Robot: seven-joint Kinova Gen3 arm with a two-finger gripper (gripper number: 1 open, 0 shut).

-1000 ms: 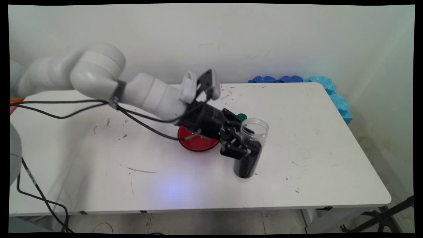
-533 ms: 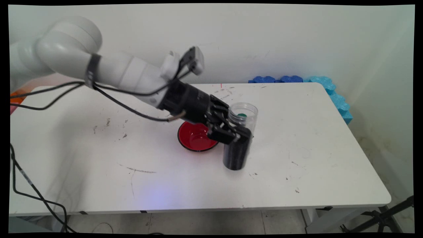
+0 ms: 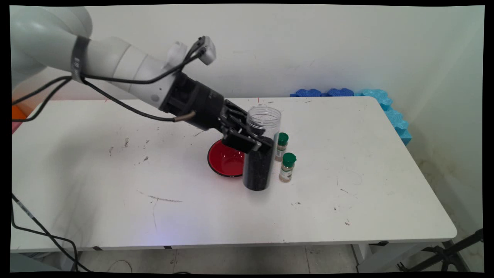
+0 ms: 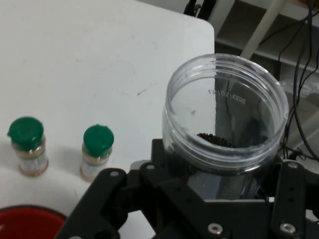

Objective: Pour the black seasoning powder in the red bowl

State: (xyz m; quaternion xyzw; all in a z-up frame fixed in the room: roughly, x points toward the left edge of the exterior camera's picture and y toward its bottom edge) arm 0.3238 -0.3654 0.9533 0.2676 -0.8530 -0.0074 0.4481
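My black gripper (image 3: 252, 141) (image 4: 219, 199) is shut on a tall clear plastic jar (image 3: 260, 150) (image 4: 227, 129), gripping it around the middle. The jar is open at the top, about two-thirds full of small black grains, and held upright above the table. Just left of it lies a red bowl (image 3: 224, 159) (image 4: 27, 224), empty inside. Two small spice bottles with green caps stand close on the jar's right: one nearer the wall (image 3: 281, 146) (image 4: 27, 152), one nearer the front (image 3: 287, 167) (image 4: 95, 152).
The white table (image 3: 366, 173) carries scuffs and dark specks. Blue foam blocks (image 3: 370, 101) line its far right corner against the wall. Black cables (image 3: 115, 102) hang from the arm over the table's left half.
The arm has lifted and carried the jar up and to the left, toward the red bowl. The two spice bottles behind it have come into sight.
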